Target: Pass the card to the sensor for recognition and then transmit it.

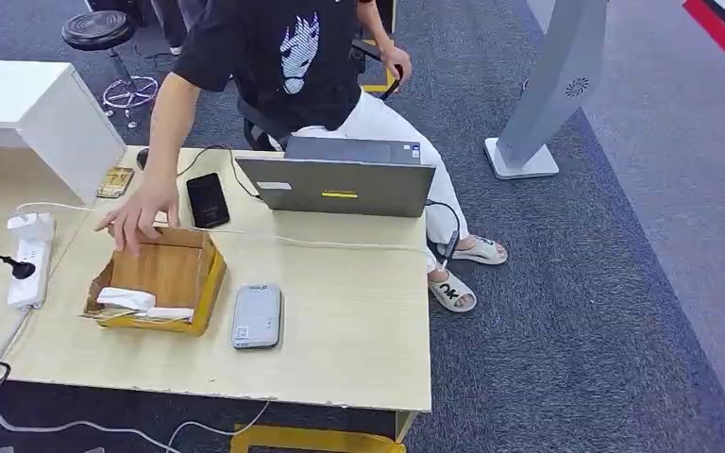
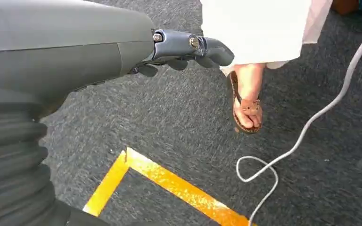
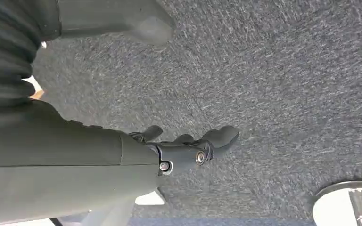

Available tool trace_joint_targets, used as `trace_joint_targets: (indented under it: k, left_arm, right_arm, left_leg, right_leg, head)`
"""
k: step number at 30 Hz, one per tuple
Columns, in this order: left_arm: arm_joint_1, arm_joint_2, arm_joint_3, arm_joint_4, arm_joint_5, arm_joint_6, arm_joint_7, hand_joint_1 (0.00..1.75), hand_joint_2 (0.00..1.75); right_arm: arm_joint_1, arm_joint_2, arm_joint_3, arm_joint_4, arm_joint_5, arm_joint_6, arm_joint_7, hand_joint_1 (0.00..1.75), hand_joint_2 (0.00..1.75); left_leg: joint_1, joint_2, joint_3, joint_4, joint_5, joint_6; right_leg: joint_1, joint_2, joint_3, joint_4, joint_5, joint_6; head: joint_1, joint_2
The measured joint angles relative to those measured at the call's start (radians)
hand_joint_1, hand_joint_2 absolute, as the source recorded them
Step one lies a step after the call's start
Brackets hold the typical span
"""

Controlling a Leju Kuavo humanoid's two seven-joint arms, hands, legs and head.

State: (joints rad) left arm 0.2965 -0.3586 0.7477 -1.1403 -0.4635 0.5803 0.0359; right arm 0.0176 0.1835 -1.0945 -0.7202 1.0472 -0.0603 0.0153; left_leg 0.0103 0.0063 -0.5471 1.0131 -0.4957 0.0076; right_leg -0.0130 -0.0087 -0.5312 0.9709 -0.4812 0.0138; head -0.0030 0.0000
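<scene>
Both the left hand (image 2: 188, 49) and right hand (image 3: 188, 148) hang empty, fingers loosely apart, while the card (image 1: 168, 312) (thin, stiff, probably slippery) lies in the cardboard box (image 1: 175, 274), best pinched by its edges.

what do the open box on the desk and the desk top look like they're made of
The box looks like brown corrugated cardboard with a matte finish: its flaps are thin and folded, with yellowish outer sides. The desk top looks like light wood-grain laminate over board, smooth with a slight sheen; faint grain streaks show, but whether it is solid wood cannot be told.
</scene>
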Motion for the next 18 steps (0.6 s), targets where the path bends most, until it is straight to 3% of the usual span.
trace_joint_targets:
  k: [11,14,18]
  left_arm:
    - [0.001,0.001,0.001,-0.076,0.049,0.068,-0.073,0.0,1.75]
    - [-0.004,0.002,0.009,-0.099,0.115,0.111,-0.105,0.0,1.75]
    - [-0.014,0.002,0.045,-0.136,0.129,0.116,-0.179,0.0,1.75]
  right_arm:
    - [-0.009,-0.008,0.0,0.041,0.001,-0.019,-0.018,0.0,1.75]
    - [-0.009,-0.011,0.0,0.056,0.003,-0.029,-0.026,0.0,1.75]
    - [-0.009,-0.014,-0.002,0.074,0.015,-0.04,-0.032,0.0,1.75]
  left_leg:
    - [0.0,0.0,0.0,0.0,0.0,0.0]
    - [0.0,0.0,0.0,0.0,0.0,0.0]
    - [0.0,0.0,0.0,0.0,0.0,0.0]
  right_leg:
    - [0.0,0.0,0.0,0.0,0.0,0.0]
    - [0.0,0.0,0.0,0.0,0.0,0.0]
    - [0.0,0.0,0.0,0.0,0.0,0.0]
  head:
    - [0.0,0.0]
    - [0.0,0.0]
    - [0.0,0.0]
